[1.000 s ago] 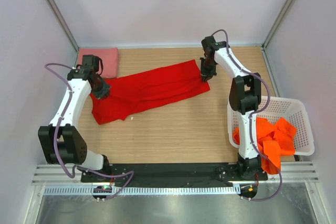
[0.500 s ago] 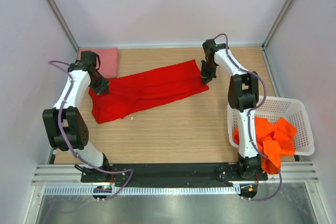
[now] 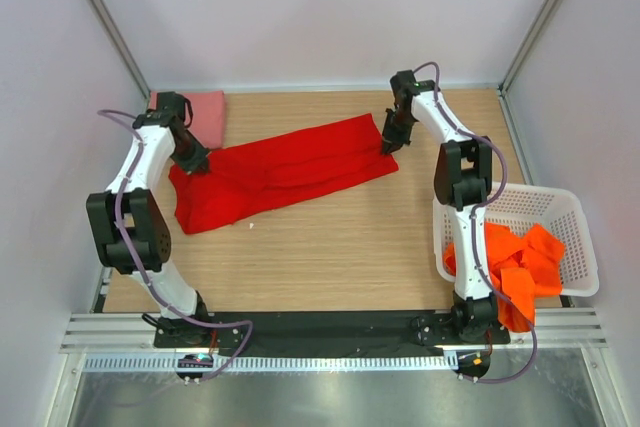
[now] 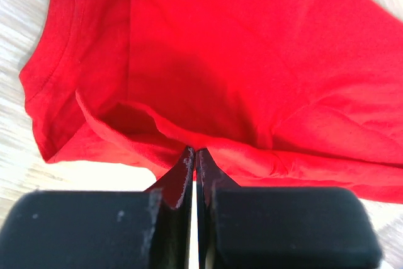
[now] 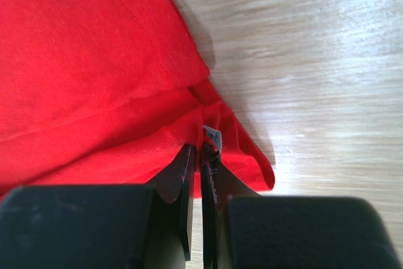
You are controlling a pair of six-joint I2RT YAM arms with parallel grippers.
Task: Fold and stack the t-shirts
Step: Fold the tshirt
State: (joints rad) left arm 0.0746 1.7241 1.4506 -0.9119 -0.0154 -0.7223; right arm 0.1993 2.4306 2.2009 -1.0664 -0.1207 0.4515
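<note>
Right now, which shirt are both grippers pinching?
The red shirt, stretched mid-table between the left gripper and right gripper. The pink shirt lies folded far left; the orange shirts fill the basket.

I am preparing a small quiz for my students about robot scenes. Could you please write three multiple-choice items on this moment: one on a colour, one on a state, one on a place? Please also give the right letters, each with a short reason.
1. The heap of t-shirts in the basket is:
A. blue
B. orange
C. green

2. The right gripper is:
A. wide open above the wood
B. shut on an edge of the red t-shirt
C. shut on the basket rim

3. The pink t-shirt lies:
A. in the basket
B. on top of the red t-shirt
C. at the far-left corner of the table

Answers:
1 B: only orange cloth fills the basket.
2 B: the right wrist view shows it pinching the red hem.
3 C: it sits folded by the left wall, apart from the basket.
</note>
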